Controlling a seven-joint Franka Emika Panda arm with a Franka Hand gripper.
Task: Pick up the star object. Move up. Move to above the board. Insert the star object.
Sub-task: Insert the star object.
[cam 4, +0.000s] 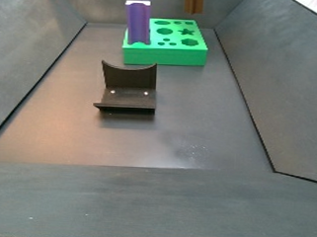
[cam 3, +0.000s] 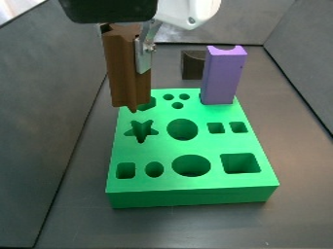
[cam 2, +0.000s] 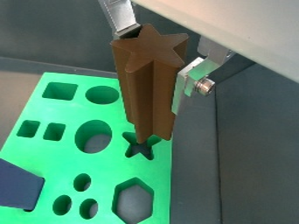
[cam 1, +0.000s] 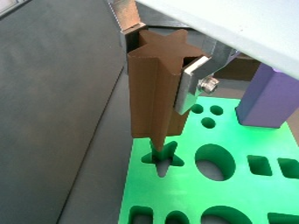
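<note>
My gripper is shut on the star object, a tall brown post with star-profile sides, held upright by its upper part. It also shows in a wrist view and in a side view. The silver fingers press it from two sides. The post hangs over the green board, with its lower end just above the star-shaped hole, which shows in both wrist views. In a side view the board lies far off and the gripper is out of view.
A purple block stands on the board's far edge, and shows in a wrist view. A short dark grey open holder stands behind it. The fixture stands on the dark floor. Grey walls enclose the floor.
</note>
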